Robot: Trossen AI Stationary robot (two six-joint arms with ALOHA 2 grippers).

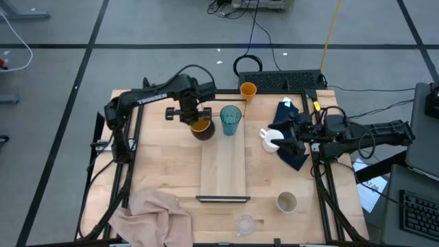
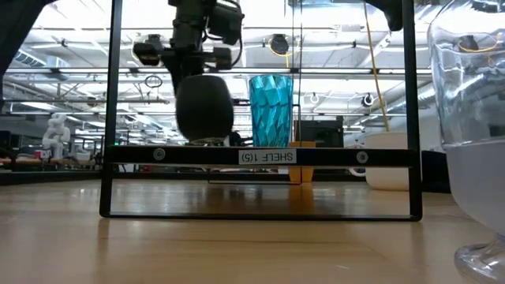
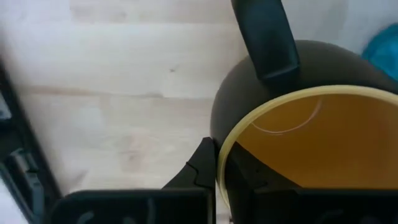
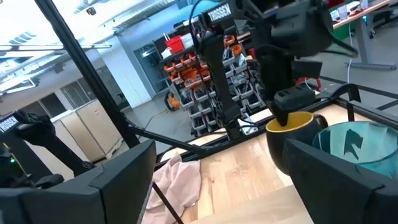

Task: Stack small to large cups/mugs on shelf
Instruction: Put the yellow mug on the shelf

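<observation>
Here the left gripper (image 1: 194,118) is clamped on the rim of the dark mug (image 1: 201,128), one finger inside the orange-yellow wall and one outside, as the left wrist view shows. The mug hangs off the table, just beside the tumbler (image 1: 230,119) on the side away from the right arm; in the low view its base sits clear above the shelf (image 1: 223,165) rail. The tumbler stands at the shelf's far end, and the rest of the board nearer the camera is bare. The orange cup (image 1: 248,90) is beyond the tumbler, off the shelf; the white mug (image 1: 272,139) is to the tumbler's right, by the right gripper (image 1: 282,134), whose fingers stand wide apart with nothing between them that I can see. The beige cup (image 1: 287,202) and clear glass (image 1: 245,224) wait well down from the tumbler, near the front edge, with a cloth (image 1: 154,214) at the front left. The step in hand looks like carrying the second-largest vessel to its slot. Next the mug needs shifting onto the board just in front of the tumbler, then lowering level until it rests before the fingers part; crowding the tumbler risks tipping it.
</observation>
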